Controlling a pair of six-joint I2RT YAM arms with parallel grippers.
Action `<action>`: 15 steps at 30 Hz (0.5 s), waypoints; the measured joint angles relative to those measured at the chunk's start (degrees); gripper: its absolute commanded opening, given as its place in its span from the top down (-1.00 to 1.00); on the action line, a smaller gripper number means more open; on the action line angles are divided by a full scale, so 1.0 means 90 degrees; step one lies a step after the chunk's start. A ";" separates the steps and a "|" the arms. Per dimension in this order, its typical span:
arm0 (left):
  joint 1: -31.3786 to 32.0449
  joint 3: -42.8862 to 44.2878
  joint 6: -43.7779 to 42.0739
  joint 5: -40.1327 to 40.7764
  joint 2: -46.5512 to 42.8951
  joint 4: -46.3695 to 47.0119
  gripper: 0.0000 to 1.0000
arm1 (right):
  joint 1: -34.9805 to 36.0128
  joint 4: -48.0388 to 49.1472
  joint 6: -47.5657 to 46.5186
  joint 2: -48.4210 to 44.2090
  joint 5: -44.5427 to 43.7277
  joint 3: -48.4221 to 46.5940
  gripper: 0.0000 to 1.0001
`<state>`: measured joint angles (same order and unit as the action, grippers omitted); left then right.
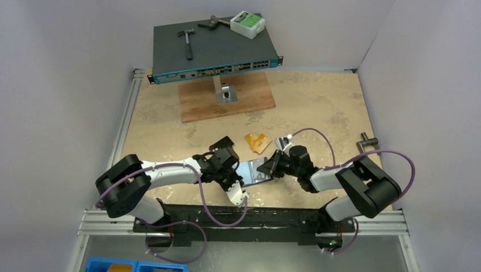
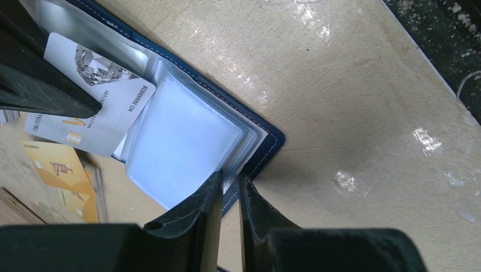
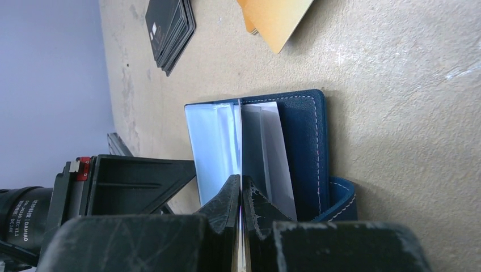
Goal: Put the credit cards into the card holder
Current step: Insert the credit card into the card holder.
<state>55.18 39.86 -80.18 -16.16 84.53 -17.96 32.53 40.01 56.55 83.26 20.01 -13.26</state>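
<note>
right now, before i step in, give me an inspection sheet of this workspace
surface: tan table, mottled, glossy in spots
job's things: card holder lies open, clear sleeves showing; silver card half over a sleeve; gold cards and dark card stack loose beyond it
clutter: network switch carrying hammer and white box; wooden board; metal handle at right
grippers: left gripper shut on the holder's edge; right gripper shut on the silver card
cables: purple cables loop off both arms
surroundings: grey walls; blue bin below the near edge
</note>
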 measured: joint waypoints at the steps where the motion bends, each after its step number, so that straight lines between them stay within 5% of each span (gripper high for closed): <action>1: 0.0022 -0.0002 0.0092 0.0046 0.0000 0.0024 0.70 | -0.0005 0.0041 0.0007 0.0015 0.0000 0.0012 1.00; 15: 0.0095 -0.0007 0.0527 0.0236 0.0000 0.0075 0.86 | -0.0027 0.0843 0.0177 0.0406 0.0158 0.0168 1.00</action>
<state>56.03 39.79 -75.44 -14.04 84.53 -17.28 32.29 47.59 58.15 86.91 21.43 -11.75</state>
